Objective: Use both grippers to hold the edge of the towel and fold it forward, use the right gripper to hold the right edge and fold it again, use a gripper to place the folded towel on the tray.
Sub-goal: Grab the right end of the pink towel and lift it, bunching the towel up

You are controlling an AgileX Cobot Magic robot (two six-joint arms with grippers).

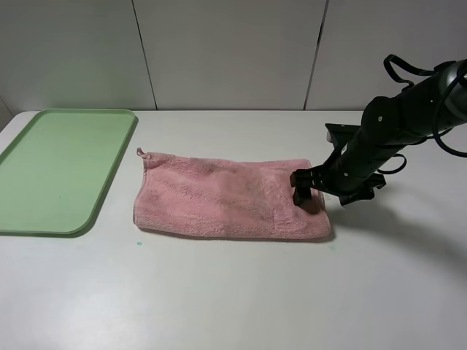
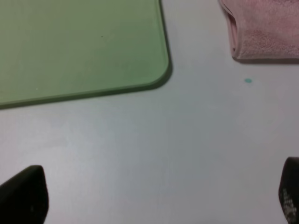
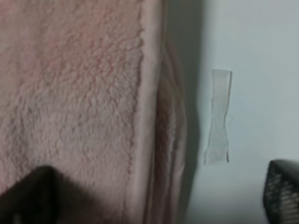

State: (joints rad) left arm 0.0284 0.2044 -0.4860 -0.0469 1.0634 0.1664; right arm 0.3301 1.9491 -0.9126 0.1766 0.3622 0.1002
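Right gripper (image 3: 154, 196): jaws wide apart, straddling right edge of towel (image 3: 148, 93). One finger (image 3: 28, 198) over fluffy cloth, other (image 3: 282, 191) over bare table (image 1: 233, 292). Nothing clamped.

Left gripper (image 2: 156, 198): jaws wide apart, empty, above bare table near tray (image 2: 70, 42) corner; out of exterior high view.

Pink towel (image 1: 226, 197): folded once, flat on table, long axis left-right in exterior high view. Corner loop (image 1: 140, 152) at far left corner, toward tray. Tray just left of towel, apart from it.
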